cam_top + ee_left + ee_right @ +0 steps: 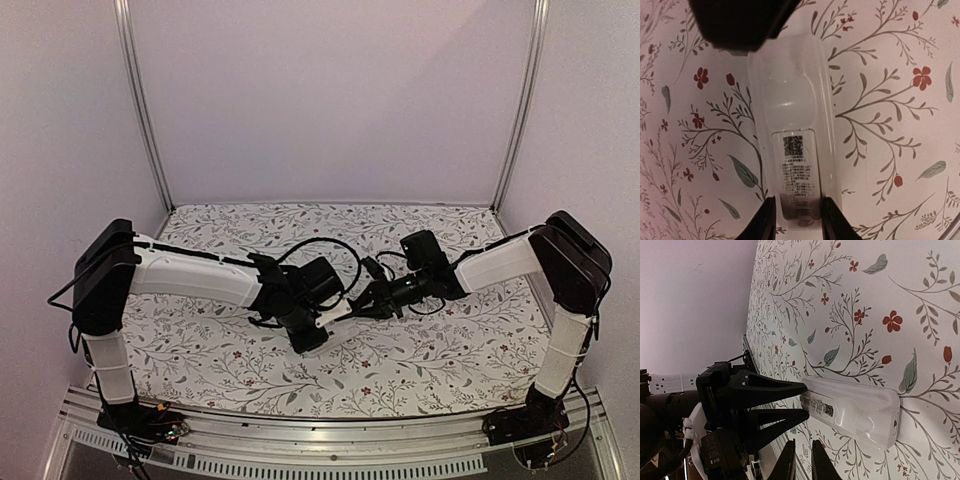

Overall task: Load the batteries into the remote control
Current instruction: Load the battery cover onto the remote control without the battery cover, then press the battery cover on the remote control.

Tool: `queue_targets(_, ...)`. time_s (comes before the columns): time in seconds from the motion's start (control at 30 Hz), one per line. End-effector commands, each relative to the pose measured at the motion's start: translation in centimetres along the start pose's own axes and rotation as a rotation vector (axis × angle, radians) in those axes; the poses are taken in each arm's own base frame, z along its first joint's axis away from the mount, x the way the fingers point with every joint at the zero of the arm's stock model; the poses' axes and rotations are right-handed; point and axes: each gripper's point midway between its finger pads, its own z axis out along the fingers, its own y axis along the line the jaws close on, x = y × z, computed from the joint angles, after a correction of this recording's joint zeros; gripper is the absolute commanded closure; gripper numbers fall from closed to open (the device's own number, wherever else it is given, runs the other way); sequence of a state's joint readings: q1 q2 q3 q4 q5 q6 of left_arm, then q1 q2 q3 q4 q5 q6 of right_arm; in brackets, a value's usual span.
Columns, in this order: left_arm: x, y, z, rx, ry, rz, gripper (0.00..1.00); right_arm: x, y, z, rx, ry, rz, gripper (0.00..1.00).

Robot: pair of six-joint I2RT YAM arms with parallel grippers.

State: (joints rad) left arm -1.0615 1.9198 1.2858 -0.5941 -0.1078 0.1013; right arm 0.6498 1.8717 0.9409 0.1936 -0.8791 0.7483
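Observation:
The remote control (790, 125) is a slim white bar with its printed label side facing the left wrist camera. My left gripper (797, 220) is opening around its near end, one finger on each long side. It also shows in the right wrist view (855, 410), low over the floral cloth, with the left gripper (805, 401) around its end. In the top view the remote (337, 314) sticks out of the left gripper (322, 322) toward the right gripper (366, 300). My right gripper (802, 462) is beside the remote, jaws almost together, with nothing between them. The batteries are not in view.
The floral tablecloth (440, 350) covers the table. Pale walls and metal corner posts (140, 110) close the back and sides. A metal rail (330, 440) runs along the near edge. The right gripper's dark body (740, 22) hangs over the remote's far end.

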Motion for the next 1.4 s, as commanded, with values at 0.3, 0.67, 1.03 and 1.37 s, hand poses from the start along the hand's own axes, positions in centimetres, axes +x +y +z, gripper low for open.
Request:
queue_targets(0.3, -0.4, 0.6, -0.6, 0.001, -0.005, -0.015, 0.58, 0.4, -0.2, 0.5, -0.009, 0.017, 0.004, 0.89)
queue_targets(0.67, -2.7, 2.9, -4.6, 0.012, -0.138, -0.108, 0.45, 0.3, 0.0, 0.3, -0.010, 0.012, -0.001, 0.89)
queue_targets(1.03, -1.4, 3.1, -2.0, 0.020, -0.063, -0.115, 0.44, 0.2, 0.2, 0.1, -0.011, 0.007, -0.004, 0.89)
queue_targets(1.37, 1.3, 2.1, 1.3, 0.031, 0.075, -0.106, 0.45, 0.2, 0.1, 0.1, -0.011, 0.007, -0.006, 0.89)
